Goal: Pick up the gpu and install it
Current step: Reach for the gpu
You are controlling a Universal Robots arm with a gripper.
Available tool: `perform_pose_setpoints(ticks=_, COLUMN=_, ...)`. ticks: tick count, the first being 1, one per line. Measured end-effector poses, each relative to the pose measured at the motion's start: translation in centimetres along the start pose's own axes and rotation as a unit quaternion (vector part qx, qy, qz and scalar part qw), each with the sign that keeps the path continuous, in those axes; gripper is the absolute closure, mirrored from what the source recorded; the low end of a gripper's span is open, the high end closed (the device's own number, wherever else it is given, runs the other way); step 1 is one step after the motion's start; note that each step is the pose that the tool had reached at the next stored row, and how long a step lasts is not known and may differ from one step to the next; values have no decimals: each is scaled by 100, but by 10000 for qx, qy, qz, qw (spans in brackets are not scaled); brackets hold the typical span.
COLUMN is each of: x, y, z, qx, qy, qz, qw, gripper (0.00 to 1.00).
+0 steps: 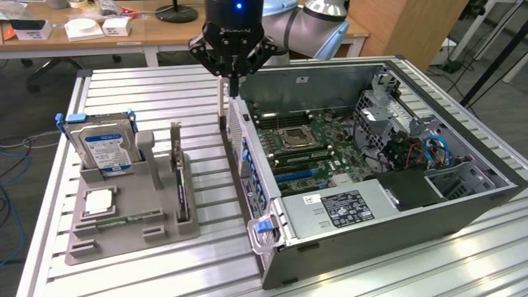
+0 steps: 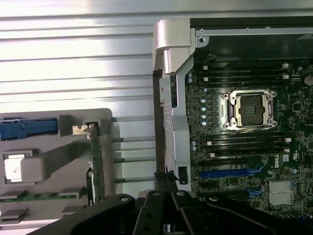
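Observation:
The gpu is a thin dark card standing on edge in a slot of the grey holder, with its silver bracket at the far end. The wrist view sees it edge-on, gpu. My gripper hangs above the near wall of the open computer case, at its far end, beyond and to the exterior view's right of the card. Its fingers are shut with nothing between them. In the wrist view, the gripper sits over the case wall, apart from the card.
A silver hard drive with blue rails stands in the holder, left of the card in the exterior view. A small green memory stick lies near the holder's front. The motherboard lies exposed with blue slots. A desk stands behind.

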State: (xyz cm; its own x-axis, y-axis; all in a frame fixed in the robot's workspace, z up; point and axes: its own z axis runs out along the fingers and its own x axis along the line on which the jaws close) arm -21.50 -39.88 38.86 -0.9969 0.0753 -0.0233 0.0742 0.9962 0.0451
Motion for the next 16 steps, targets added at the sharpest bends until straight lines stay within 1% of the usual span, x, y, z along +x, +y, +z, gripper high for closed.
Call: perform_pose_setpoints(ticks=16, x=96, y=-8, z=12, qx=0, qy=0, qz=0, qw=10000, gripper=89)
